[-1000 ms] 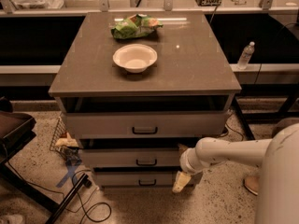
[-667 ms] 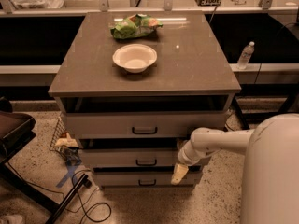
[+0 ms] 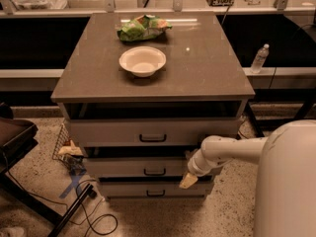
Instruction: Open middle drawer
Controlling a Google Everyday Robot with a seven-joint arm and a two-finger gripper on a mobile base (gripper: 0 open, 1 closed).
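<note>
The grey cabinet (image 3: 89,90) has three stacked drawers in the camera view. The middle drawer (image 3: 118,168) has a light-grey front with a small dark bar handle (image 3: 154,172) at its centre and a dark gap above it. My gripper (image 3: 187,180) hangs from the white arm (image 3: 232,151), which reaches in from the right. It sits in front of the right end of the middle drawer's front, near its lower edge. It is well to the right of the handle and holds nothing that I can see.
A white bowl (image 3: 142,60) and a green bag (image 3: 143,27) lie on the cabinet top. The top drawer (image 3: 108,132) and bottom drawer (image 3: 123,189) flank the middle one. A dark chair (image 3: 15,137), cables (image 3: 94,216) and a wire basket (image 3: 66,147) are on the left, a bottle (image 3: 259,58) on the right.
My gripper has crept a little toward the drawer fronts. The robot's white body now fills more of the lower right. The drawers look unmoved.
</note>
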